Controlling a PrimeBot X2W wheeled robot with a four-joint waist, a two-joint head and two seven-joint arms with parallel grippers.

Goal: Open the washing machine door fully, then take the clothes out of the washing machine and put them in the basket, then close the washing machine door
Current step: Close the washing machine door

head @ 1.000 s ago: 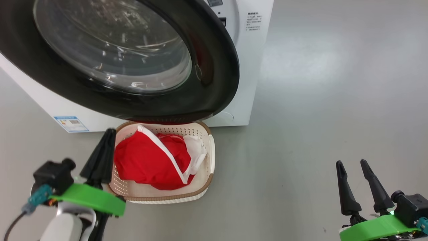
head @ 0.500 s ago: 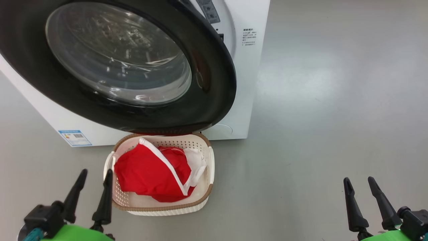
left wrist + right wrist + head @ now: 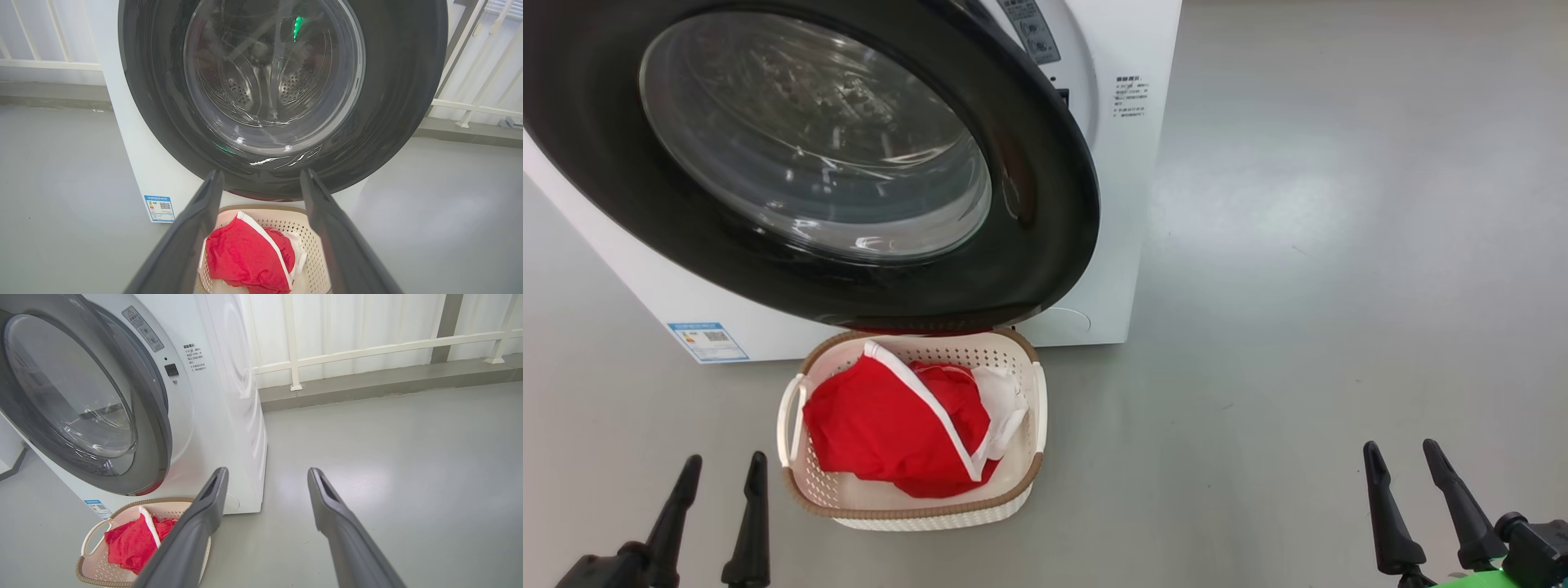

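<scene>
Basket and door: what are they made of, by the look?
Basket: likely moulded plastic, matte cream, perforated walls, brown woven-look rim. Door: glossy black rim, probably plastic, sharp reflections; clear bulging window, glass by the look.

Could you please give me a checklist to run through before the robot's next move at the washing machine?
1. The clothes lie inside the basket: ok.
2. The drum, seen through the glass, is free of fabric: ok.
3. The washing machine door is latched: no.
4. The red streak under the door's lower edge is a reflection, not trapped fabric: cannot tell.
5. The left gripper has its jaws open and empty: ok.
6. The right gripper has its jaws open and empty: ok.
</scene>
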